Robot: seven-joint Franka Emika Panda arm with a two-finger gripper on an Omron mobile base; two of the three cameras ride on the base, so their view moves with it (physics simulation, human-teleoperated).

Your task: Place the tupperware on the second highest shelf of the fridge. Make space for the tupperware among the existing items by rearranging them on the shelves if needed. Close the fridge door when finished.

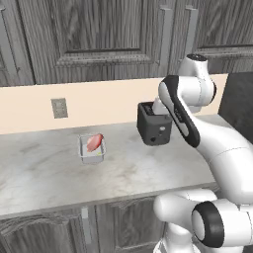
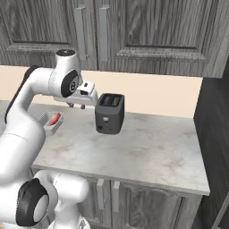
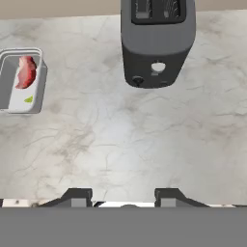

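no readable text, labels, brands or numbers anywhere

The counter [image 1: 44,173] is pale grey stone, marbled with faint brownish veins and smudges. On it, the tupperware [image 1: 92,148] is clear with a whitish base — inside lies pinkish-red food [image 3: 26,72] and a small yellow-green bit [image 3: 29,99]. The toaster [image 2: 110,113] is matte black with a small pale knob on its front. The wall strip [image 1: 29,106] behind is plain peach-beige, carrying a grey outlet plate [image 1: 59,107]. The cabinets [image 2: 152,31] above and below are dark grey wood-grain with lighter grey bar handles. The arm [image 1: 225,153] is glossy white with black joints — its finger tips [image 3: 77,197] are dark.
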